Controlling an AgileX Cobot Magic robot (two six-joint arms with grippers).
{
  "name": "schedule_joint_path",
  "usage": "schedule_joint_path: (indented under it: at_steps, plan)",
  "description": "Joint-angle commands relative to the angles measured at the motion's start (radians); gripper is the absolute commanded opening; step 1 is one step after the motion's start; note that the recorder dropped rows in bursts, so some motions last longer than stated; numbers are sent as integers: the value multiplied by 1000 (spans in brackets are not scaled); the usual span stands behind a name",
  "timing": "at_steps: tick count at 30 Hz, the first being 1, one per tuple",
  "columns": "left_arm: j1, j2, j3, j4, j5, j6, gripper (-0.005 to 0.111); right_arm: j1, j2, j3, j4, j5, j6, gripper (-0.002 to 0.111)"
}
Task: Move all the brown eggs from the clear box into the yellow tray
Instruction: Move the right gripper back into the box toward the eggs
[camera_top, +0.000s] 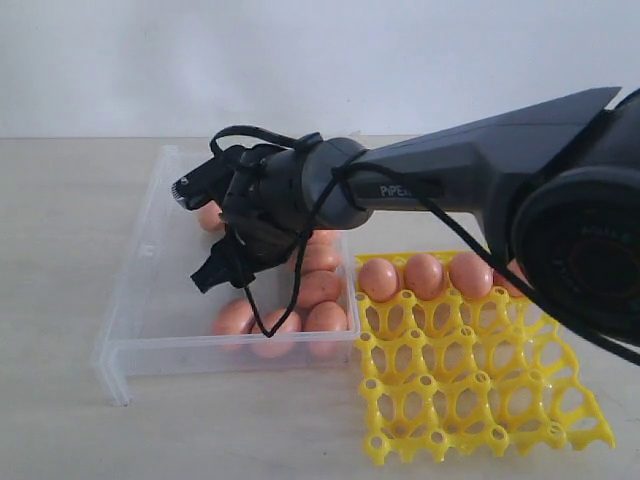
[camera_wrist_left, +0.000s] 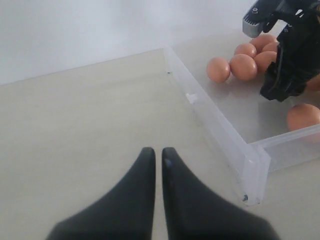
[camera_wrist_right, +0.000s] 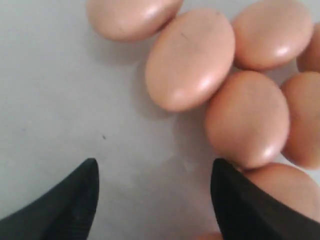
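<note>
So here's where we're at: the right gripper (camera_top: 196, 236) hangs over the clear box (camera_top: 140, 270) with its jaws spread wide. From its wrist view we see only bare box floor between the two black fingertips (camera_wrist_right: 75, 200), so it isn't gripping anything. A bunch of brown eggs (camera_top: 320, 290) sits just beside one fingertip, all packed together and touching each other. We can't tell whether that fingertip actually touches the nearest egg.

Most of the eggs lie in the half of the box next to the yellow tray (camera_top: 480, 400), which sits right against the box on the table (camera_top: 60, 250). The tray's far row holds at least three eggs (camera_top: 424, 275), and a fourth is partly hidden behind the arm. The other cells we can see are bare.

The left gripper (camera_wrist_left: 157, 152) is outside the box over plain table, near the box's corner, with its fingers pinched almost together on nothing. A black cable (camera_top: 300, 250) loops down off the right arm's wrist
</note>
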Motion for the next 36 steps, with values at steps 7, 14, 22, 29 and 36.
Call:
schedule_joint_path:
  at_steps: [7,14,22,29,36]
  plan:
    - [4,-4,4,0,-4,-11,4,8,-193,-3,14,110,-92,57]
    - [4,-4,4,0,-4,-11,4,-42,-159,-3,79,-63,169,57]
    - [4,-4,4,0,-4,-11,4,-99,-72,-3,118,-315,473,53]
    - [4,-4,4,0,-4,-11,4,-129,-12,-3,153,-376,515,53]
    - [4,-4,4,0,-4,-11,4,-170,63,-3,166,-457,579,53]
